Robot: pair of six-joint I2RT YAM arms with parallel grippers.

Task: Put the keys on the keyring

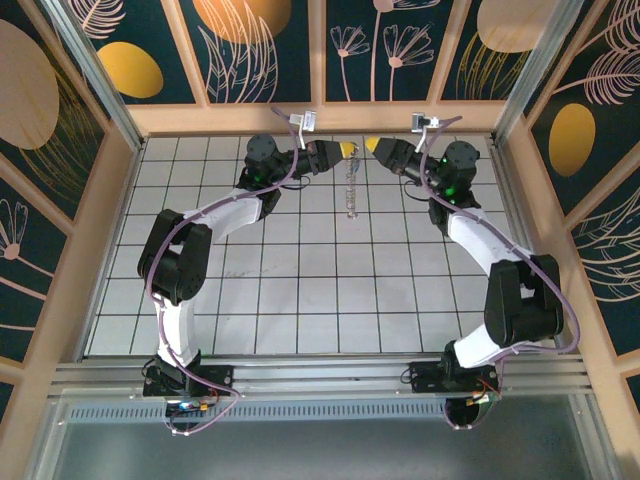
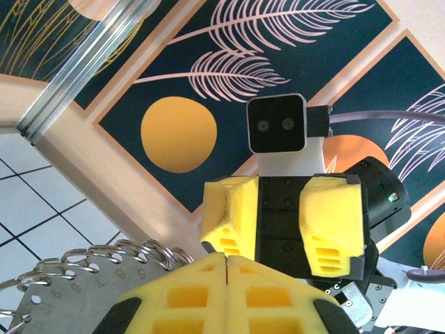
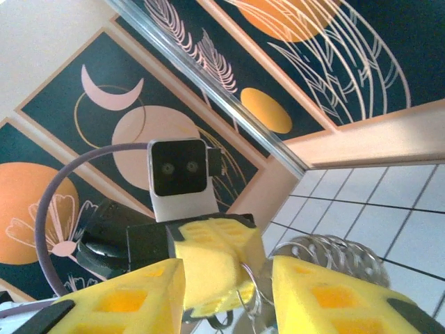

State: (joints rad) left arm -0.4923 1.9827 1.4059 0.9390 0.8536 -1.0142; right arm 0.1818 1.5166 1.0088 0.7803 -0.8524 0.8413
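The left gripper (image 2: 227, 270) has its yellow fingers pressed together, pinching the keyring (image 2: 128, 254), whose silver coils curl out just beside the fingertips. The right gripper (image 2: 280, 224) faces the keyring from the opposite side, jaws spread apart, with some of the coils between them.

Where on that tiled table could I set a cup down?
The widest bare patch is the table middle, bordered by the left arm, the right arm and the near rail. Another lies between the left arm and the left wall. It is crowded at the far edge, where the left tool and right tool meet at the keyring.
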